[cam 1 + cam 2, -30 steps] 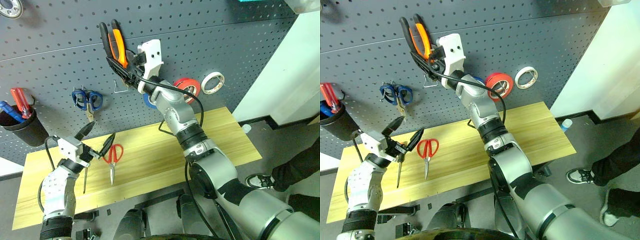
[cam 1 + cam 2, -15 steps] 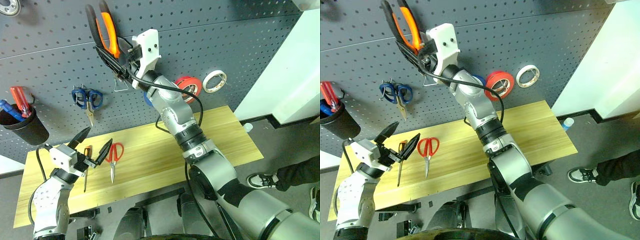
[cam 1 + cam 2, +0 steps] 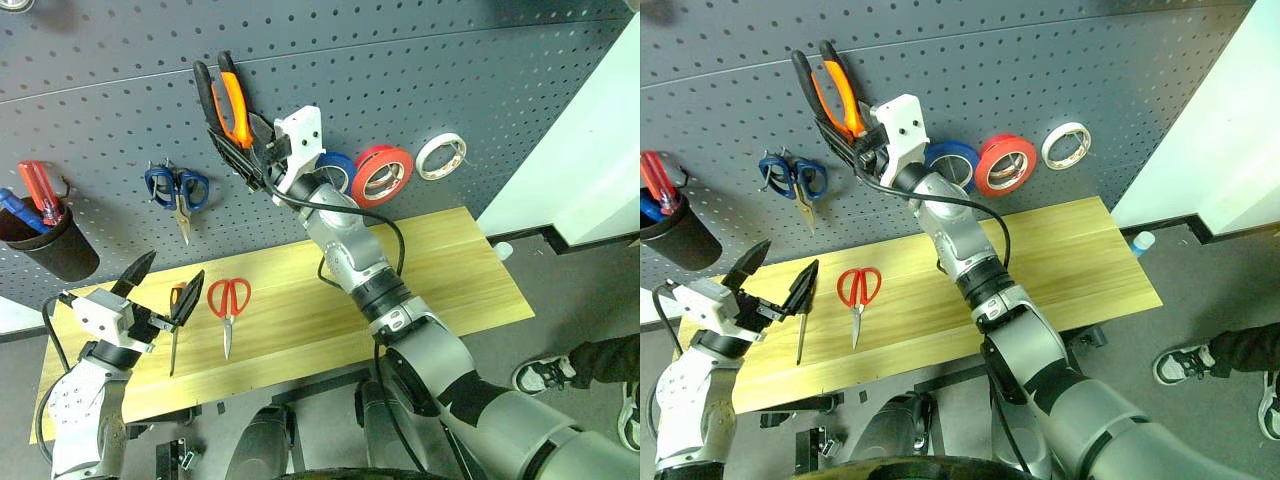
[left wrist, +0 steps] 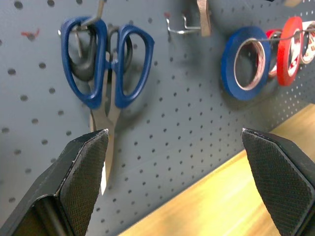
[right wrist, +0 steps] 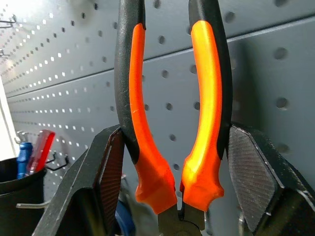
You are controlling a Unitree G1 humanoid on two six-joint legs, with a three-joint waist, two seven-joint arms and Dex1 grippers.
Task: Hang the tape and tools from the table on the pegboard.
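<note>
My right gripper (image 3: pixel 248 148) is shut on the pliers (image 3: pixel 226 100), holding them against the dark pegboard (image 3: pixel 450 70) with their orange-and-black handles (image 5: pixel 147 123) pointing up. Whether they rest on a hook is hidden. The red tape (image 3: pixel 384 173) hangs on the board to the right of the gripper. On the wooden table (image 3: pixel 450 270) lie the red-handled scissors (image 3: pixel 228 300) and the slim screwdriver (image 3: pixel 174 328). My left gripper (image 3: pixel 160 290) hovers open over the table's left part, above the screwdriver and left of the scissors, with nothing between its fingers.
Blue-handled scissors (image 4: pixel 106 64), a blue roll (image 3: pixel 335 166) and a whitish roll (image 3: pixel 441 156) hang on the board. A bare metal hook (image 4: pixel 183 28) sticks out between the blue scissors and the blue roll. A black cup (image 3: pixel 60 252) with a red-handled screwdriver hangs at far left.
My left gripper has drawn back and to the left, away from the red scissors. The pliers in my right gripper rose along the board, then came down again. The view has shifted.
</note>
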